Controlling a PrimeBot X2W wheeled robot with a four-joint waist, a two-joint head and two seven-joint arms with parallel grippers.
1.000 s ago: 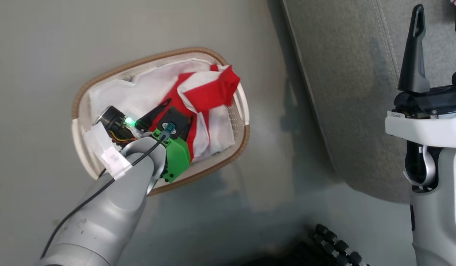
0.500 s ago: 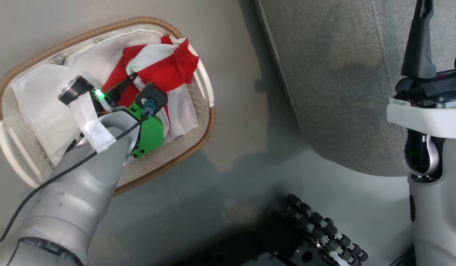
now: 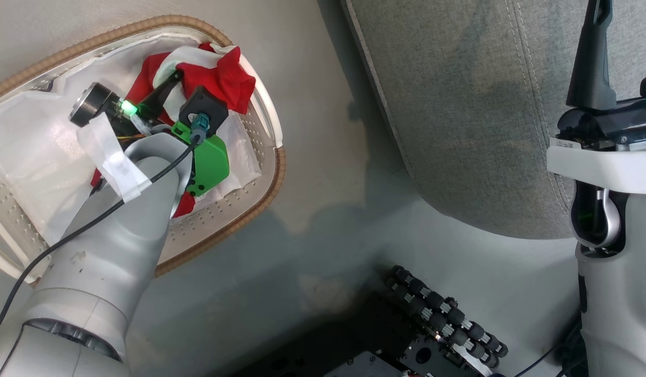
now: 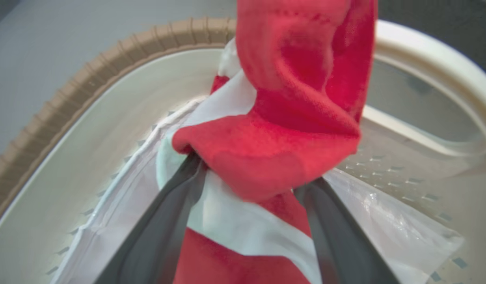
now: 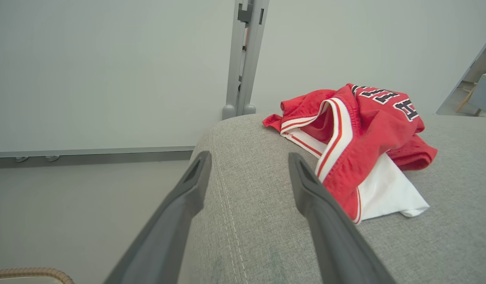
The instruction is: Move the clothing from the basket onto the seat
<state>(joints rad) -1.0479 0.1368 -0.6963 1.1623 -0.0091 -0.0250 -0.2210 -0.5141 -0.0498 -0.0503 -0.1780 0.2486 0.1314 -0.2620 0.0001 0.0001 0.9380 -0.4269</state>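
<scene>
Left fingers (image 4: 164, 228) were found spread wide inside the basket (image 4: 108, 118), set either side of a bunched red-and-white garment (image 4: 282, 157), not clamped on it. Right fingers (image 5: 174, 221) were parted and empty over the seat (image 5: 266, 221), where one lettered garment (image 5: 369, 130) was already laid. Task judged roughly half done: the basket piece was yet to be gripped, lifted and carried across.

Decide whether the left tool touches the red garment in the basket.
Touching. The left wrist view shows the red garment draped over both fingertips of the open left tool.
</scene>
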